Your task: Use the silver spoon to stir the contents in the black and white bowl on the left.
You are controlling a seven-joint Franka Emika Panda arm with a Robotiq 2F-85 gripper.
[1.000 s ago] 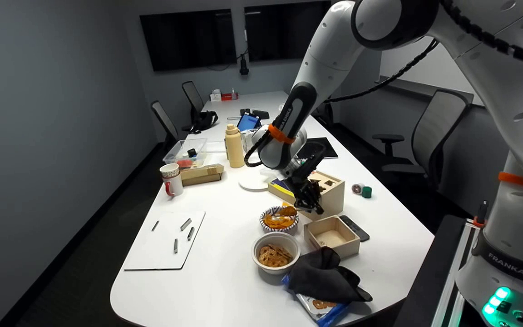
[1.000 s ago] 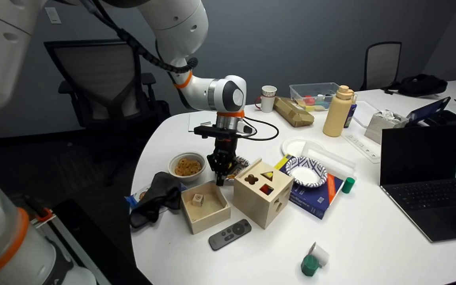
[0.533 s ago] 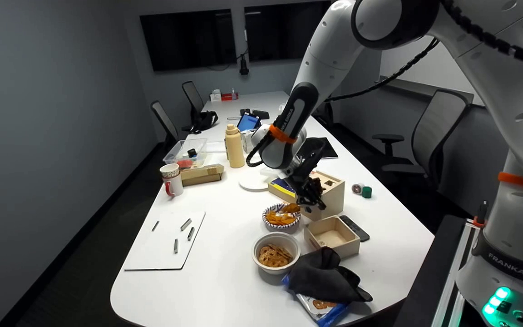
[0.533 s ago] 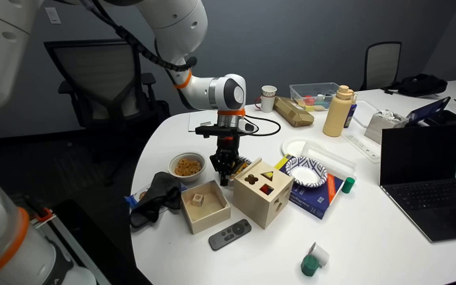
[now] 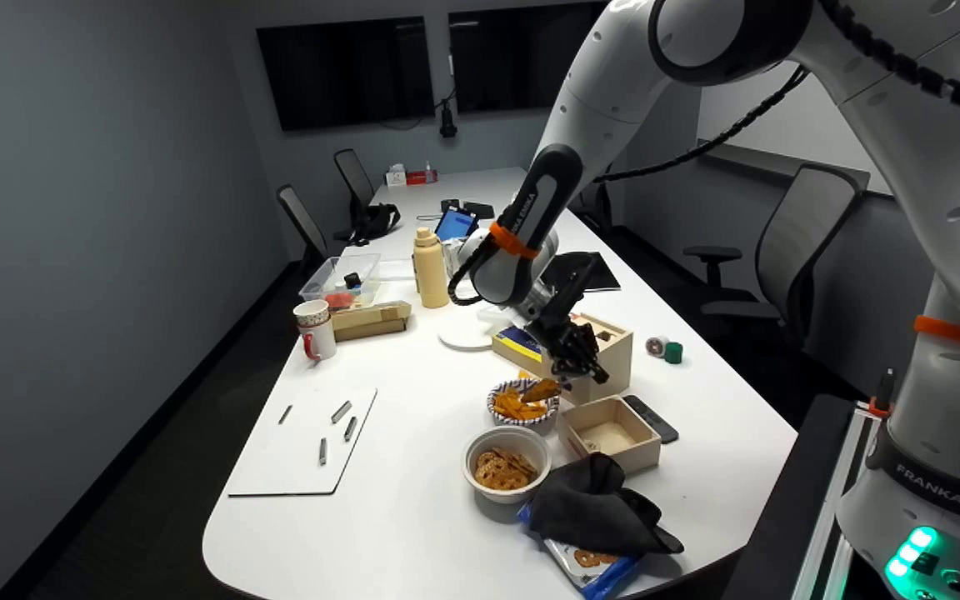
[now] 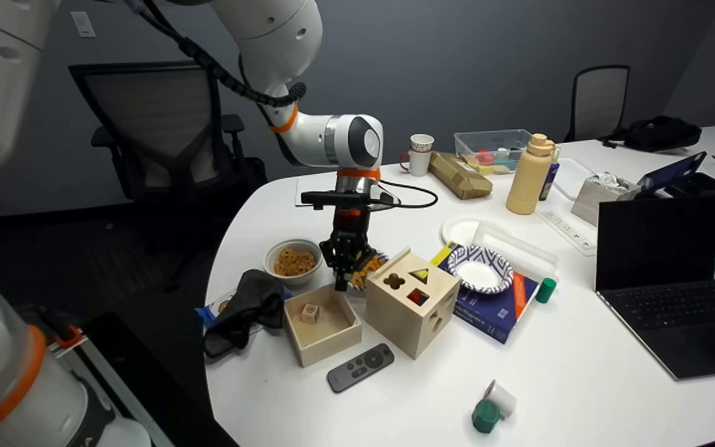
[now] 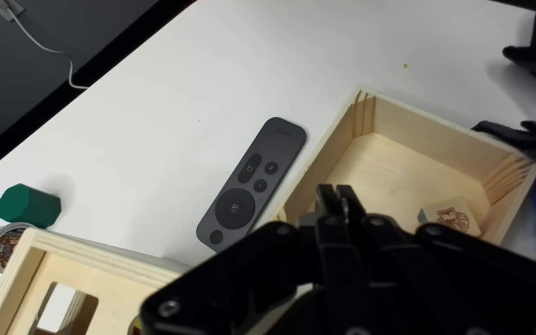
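The black and white patterned bowl [image 5: 523, 421] stands on the table with a heap of orange-yellow pieces [image 5: 513, 406] in it. In an exterior view the pieces [image 6: 365, 272] show partly, behind my gripper and the wooden cube. My gripper [image 5: 602, 375] is tilted beside the bowl; its tips [image 7: 336, 190] are nearly together in the wrist view. A thin glint of the silver spoon [image 7: 345, 206] shows between the fingers, so the gripper is shut on it. The spoon's head, looking orange from the pieces, is over the bowl.
A grey-white bowl of brown snacks [image 5: 507, 464] stands near the patterned bowl. A wooden shape cube [image 6: 412, 304], an open wooden box [image 6: 323, 323], a remote [image 6: 360, 367] and a black cloth [image 6: 247, 310] lie close by. A book with a patterned plate [image 6: 480, 270] lies beyond the cube.
In an exterior view my gripper and the patterned bowl have both shifted a little to the right. The spoon's head has moved with them.
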